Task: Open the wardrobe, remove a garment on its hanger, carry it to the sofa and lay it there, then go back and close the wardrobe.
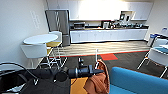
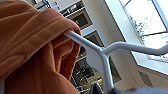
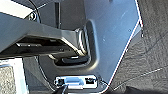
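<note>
Left arm: reaches in from the near left of the head view, a dark barrel stretched toward the middle, with the left gripper at its tip.
Left gripper state: clamped on the hanger, whose white stem stands upright above it.
Hanger, wrist view: the white hanger has one arm running into the orange cloth and its hook pointing toward the bright window.
Garment: the orange garment hangs in folds just right of the gripper, draped from one side of the hanger; in the left wrist view the garment bunches over that hanger arm.
Sofa: the blue sofa sits near right, its edge just beside the hanging cloth.
Right gripper: I cannot tell its state; the right wrist view shows grey robot parts above dark carpet.
Surroundings: a round white table with white chairs stands left; a kitchen counter and a steel fridge line the far wall.
</note>
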Robot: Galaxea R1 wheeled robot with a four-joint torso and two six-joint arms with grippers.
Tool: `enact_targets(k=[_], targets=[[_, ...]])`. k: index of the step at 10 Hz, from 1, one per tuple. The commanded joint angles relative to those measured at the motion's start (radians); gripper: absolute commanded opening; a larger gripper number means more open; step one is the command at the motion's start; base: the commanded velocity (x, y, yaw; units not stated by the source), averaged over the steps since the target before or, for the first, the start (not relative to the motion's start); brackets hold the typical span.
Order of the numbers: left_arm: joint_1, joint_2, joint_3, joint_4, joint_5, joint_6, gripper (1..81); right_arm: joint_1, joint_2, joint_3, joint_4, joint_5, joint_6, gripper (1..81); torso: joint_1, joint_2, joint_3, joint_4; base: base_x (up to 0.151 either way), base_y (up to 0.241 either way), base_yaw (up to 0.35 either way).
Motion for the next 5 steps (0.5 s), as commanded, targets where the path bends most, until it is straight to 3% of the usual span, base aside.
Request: enact_targets(k=[1,5], targets=[[-0.169,0.002,0.036,0.045,-0.09,0.012,1.0,0.011,-0.002,0.0,-0.008,-0.048,0.001,81.1,0.0,0.0,0.0,0.0,0.0,0.0,-0.229],[-0.168,0.005,0.036,0.046,-0.09,0.012,1.0,0.011,-0.002,0.0,-0.009,-0.048,0.001,81.1,0.0,0.0,0.0,0.0,0.0,0.0,-0.229]])
